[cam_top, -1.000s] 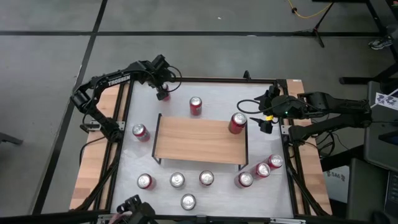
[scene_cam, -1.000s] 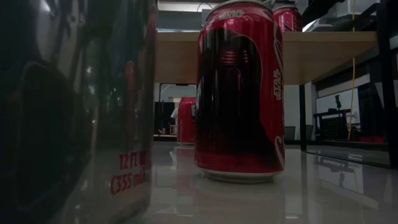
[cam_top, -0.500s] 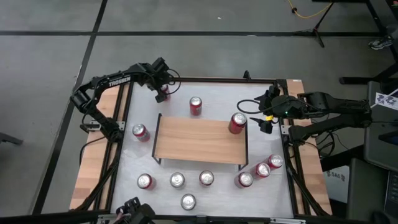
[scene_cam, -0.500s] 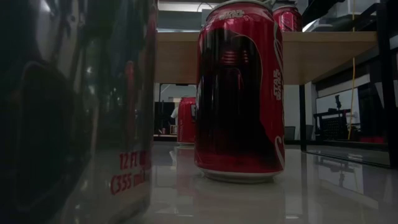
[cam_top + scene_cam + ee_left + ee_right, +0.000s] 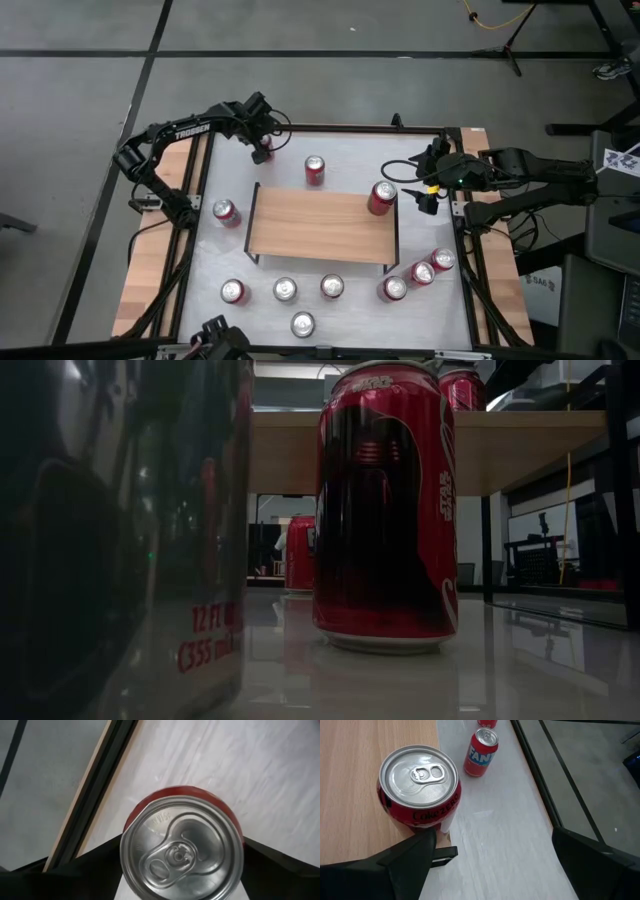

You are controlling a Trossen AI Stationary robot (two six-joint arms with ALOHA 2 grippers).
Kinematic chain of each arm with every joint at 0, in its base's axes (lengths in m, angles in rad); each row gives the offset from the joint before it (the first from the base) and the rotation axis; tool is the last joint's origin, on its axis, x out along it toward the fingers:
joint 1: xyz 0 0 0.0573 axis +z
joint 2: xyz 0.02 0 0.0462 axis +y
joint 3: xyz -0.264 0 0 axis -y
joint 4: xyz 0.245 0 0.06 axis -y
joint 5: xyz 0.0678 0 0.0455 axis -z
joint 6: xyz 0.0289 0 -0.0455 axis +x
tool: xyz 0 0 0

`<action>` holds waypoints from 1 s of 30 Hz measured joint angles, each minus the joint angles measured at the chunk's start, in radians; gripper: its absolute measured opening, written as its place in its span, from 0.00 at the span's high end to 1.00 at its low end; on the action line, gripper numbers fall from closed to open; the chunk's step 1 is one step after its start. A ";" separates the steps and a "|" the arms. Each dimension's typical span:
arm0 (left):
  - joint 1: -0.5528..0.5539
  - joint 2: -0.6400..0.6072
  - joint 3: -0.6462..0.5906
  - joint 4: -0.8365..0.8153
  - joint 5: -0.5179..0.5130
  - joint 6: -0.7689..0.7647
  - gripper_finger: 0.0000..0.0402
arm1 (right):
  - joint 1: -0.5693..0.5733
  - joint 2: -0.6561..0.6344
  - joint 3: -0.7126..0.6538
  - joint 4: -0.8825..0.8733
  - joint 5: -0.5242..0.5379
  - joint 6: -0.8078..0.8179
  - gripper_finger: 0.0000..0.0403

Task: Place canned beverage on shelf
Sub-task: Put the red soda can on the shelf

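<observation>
My left gripper [image 5: 262, 143] is at the table's far left, shut on a red can [image 5: 262, 152]; the left wrist view looks down on the can's silver top [image 5: 182, 852]. A second red can [image 5: 381, 197] stands upright on the far right corner of the shelf [image 5: 320, 225], a low rack with a light wooden plank top and black legs. My right gripper [image 5: 416, 192] is open and empty just right of that can, which shows in the right wrist view [image 5: 419, 785] ahead of the spread fingers [image 5: 415, 855]. My left gripper pinches the can's two opposite sides [image 5: 125, 842] between its two fingers, which come from above and point down. The can is upright with its top toward the camera. The can's own body hides its base, so I cannot tell whether it is on the table or lifted.
Single cans [image 5: 314, 170] stand behind the shelf and to its left [image 5: 224, 211]. Several more cans stand in a row along the near side [image 5: 285, 290] and at the near right [image 5: 421, 272]. In the low view big cans [image 5: 385, 510] stand in front of the shelf plank [image 5: 530, 450].
</observation>
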 joint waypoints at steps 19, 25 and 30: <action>-0.090 0.002 0.123 -0.066 -0.024 -0.031 0.30 | 0.000 0.000 0.000 0.000 0.000 0.000 0.04; -0.119 0.002 0.331 -0.224 -0.037 -0.097 0.30 | 0.000 0.000 0.000 0.000 0.000 0.000 0.04; -0.165 0.002 0.504 -0.416 -0.035 -0.197 0.30 | 0.000 0.000 0.000 0.000 0.000 0.000 0.04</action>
